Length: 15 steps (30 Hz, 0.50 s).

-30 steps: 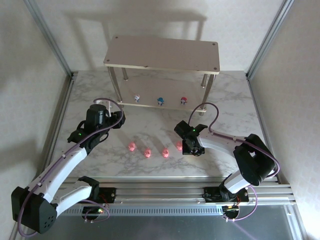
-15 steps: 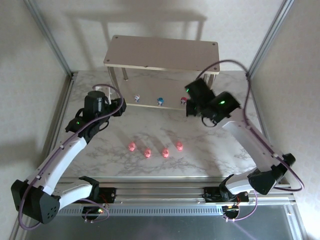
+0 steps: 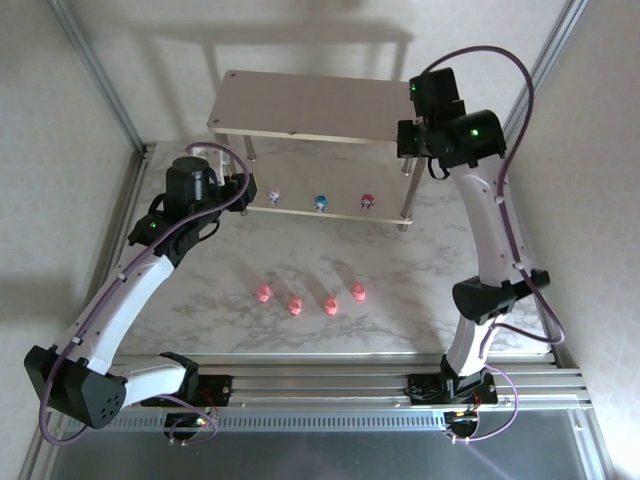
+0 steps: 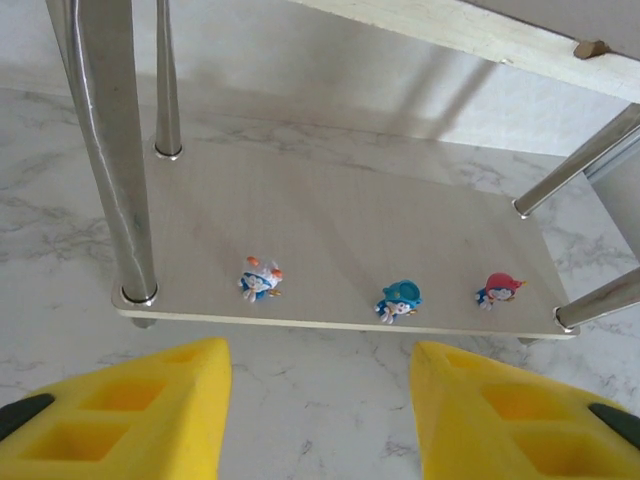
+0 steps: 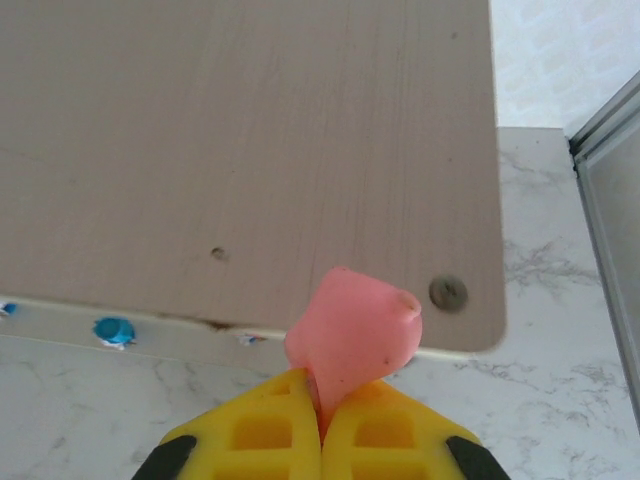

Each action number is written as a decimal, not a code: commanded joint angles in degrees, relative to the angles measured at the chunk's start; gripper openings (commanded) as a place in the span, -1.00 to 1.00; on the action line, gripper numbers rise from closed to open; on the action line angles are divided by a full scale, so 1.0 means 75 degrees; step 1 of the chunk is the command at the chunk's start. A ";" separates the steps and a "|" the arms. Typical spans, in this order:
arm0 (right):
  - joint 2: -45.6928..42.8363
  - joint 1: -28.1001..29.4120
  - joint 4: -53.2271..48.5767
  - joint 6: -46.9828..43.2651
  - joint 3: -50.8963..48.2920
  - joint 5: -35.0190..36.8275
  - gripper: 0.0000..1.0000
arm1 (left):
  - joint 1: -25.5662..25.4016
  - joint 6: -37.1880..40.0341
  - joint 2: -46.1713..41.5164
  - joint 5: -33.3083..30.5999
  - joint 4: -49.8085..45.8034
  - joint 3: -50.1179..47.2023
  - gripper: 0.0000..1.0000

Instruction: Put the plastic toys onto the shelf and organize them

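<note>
The shelf (image 3: 320, 105) stands at the back of the table. My right gripper (image 5: 320, 400) is shut on a pink pig-like toy (image 5: 355, 335) and hovers over the right front corner of the top board (image 5: 250, 150), near a dark screw (image 5: 448, 292); from above this gripper (image 3: 418, 135) sits at the shelf's right end. Three differently coloured toys (image 4: 260, 280) (image 4: 400, 298) (image 4: 498, 288) stand in a row on the lower board (image 4: 340, 220). My left gripper (image 4: 320, 400) is open and empty, just in front of that board. Several pink toys (image 3: 263, 292) (image 3: 358, 291) line the table.
The shelf's silver front-left leg (image 4: 115, 170) rises close to my left gripper (image 3: 238, 192). Metal frame posts (image 3: 100, 75) stand at the back corners. A rail (image 3: 320, 385) runs along the near edge.
My right arm has risen from the table beside the pink row and swung back over the shelf's right end with a pink toy. My left arm edged toward the shelf.
</note>
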 commanded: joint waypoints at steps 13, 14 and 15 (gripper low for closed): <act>0.0277 -0.0372 0.0276 -0.0567 0.0363 -0.0497 -0.89 | -0.0073 0.0185 0.0266 -0.0065 -0.0186 0.0420 0.01; 0.0303 -0.0377 0.0324 -0.0582 0.0360 -0.0504 -0.90 | -0.0073 0.0179 0.0289 -0.0038 -0.0170 0.0419 0.01; 0.0302 -0.0370 0.0402 -0.0617 0.0319 -0.0510 -0.90 | -0.0073 0.0161 0.0307 -0.0040 -0.0154 0.0412 0.01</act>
